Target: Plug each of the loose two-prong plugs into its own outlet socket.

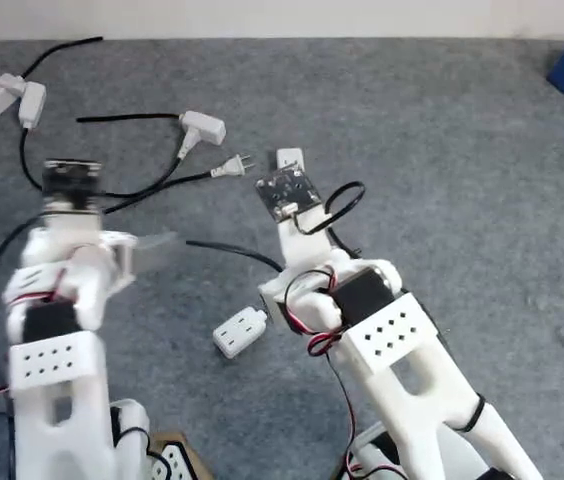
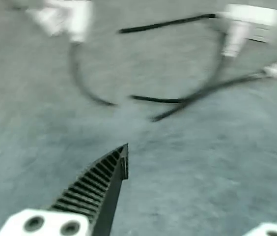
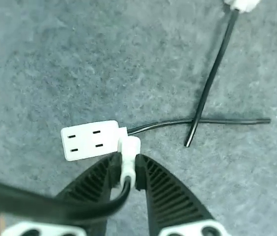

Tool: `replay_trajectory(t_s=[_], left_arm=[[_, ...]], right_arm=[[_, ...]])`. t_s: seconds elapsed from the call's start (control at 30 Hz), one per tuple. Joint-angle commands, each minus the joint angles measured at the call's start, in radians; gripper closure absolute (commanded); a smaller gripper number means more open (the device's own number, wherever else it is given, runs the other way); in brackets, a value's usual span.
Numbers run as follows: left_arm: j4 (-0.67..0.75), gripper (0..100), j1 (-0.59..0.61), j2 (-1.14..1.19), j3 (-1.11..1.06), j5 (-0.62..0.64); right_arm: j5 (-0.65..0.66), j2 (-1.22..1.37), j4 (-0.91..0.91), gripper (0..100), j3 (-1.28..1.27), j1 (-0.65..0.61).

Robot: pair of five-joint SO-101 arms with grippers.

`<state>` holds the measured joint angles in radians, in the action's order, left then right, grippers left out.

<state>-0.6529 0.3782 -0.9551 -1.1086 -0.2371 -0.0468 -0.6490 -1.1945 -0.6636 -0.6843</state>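
Two right-arm fingers (image 3: 165,194) tight on a white plug (image 3: 126,162)

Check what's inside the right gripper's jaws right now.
A white plug, pinched by the right gripper, right beside the white outlet block. Its prongs are hidden, but it is not seated.

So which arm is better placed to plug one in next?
Right. The right gripper is shut on a white plug beside an outlet socket; the left gripper is open, holding nothing.

Bright, even light; faint, soft shadows throughout.
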Motion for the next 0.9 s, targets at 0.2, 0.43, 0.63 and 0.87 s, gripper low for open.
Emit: replay_trajectory(t_s=[0.2, 0.43, 0.63, 0.87], left_arm=[[-0.176, 50, 0.116, -0.007, 0.226, 0.069], [-0.180, 50, 0.124, -0.007, 0.225, 0.068], [-0.176, 50, 0.124, -0.005, 0.225, 0.068], [-0.178, 50, 0.124, -0.005, 0.225, 0.068]], right_arm=[[0.107, 0.209, 0.045, 99.2, 0.079, -0.084], [0.100, 0.315, 0.044, 99.2, 0.219, -0.147], [0.058, 0.325, 0.030, 99.2, 0.242, -0.168], [0.049, 0.325, 0.038, 99.2, 0.173, -0.166]])
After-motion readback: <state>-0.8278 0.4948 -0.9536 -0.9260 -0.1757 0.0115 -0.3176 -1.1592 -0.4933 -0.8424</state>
